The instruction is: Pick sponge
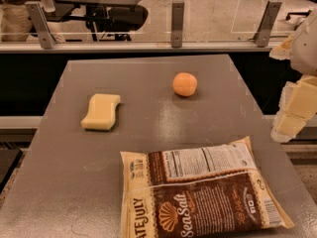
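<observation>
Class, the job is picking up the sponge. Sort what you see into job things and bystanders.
Job: sponge, left on the table; hand, far right, apart from the sponge.
Lying about: orange ball; snack bag, at the table's front.

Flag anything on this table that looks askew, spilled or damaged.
Nothing is spilled or damaged. The sponge lies flat at the left; the orange ball sits apart from it; the snack bag lies flat, slightly skewed, nearest the camera. The gripper hangs at the right, away from all three.

Pale yellow sponge point(101, 112), seemingly flat, table point(148, 143) left; gripper point(290, 125) far right.
</observation>
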Controlling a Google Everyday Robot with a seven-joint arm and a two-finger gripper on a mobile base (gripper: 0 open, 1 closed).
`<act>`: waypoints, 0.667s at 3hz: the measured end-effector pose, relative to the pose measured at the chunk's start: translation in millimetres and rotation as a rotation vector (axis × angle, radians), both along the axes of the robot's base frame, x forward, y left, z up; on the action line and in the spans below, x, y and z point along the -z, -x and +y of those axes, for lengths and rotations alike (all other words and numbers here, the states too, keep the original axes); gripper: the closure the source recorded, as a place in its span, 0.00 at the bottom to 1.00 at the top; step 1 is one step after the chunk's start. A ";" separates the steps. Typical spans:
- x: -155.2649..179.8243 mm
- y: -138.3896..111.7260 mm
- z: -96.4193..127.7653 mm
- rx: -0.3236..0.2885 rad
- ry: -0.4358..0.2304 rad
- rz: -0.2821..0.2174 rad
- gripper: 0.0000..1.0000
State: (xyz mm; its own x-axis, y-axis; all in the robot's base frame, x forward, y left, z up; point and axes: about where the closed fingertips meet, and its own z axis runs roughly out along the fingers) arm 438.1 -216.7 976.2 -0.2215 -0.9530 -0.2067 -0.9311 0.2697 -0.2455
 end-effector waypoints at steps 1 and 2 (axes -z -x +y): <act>0.0 0.0 0.0 0.000 0.000 0.000 0.00; -3.4 -7.4 12.5 -0.031 -0.018 -0.017 0.00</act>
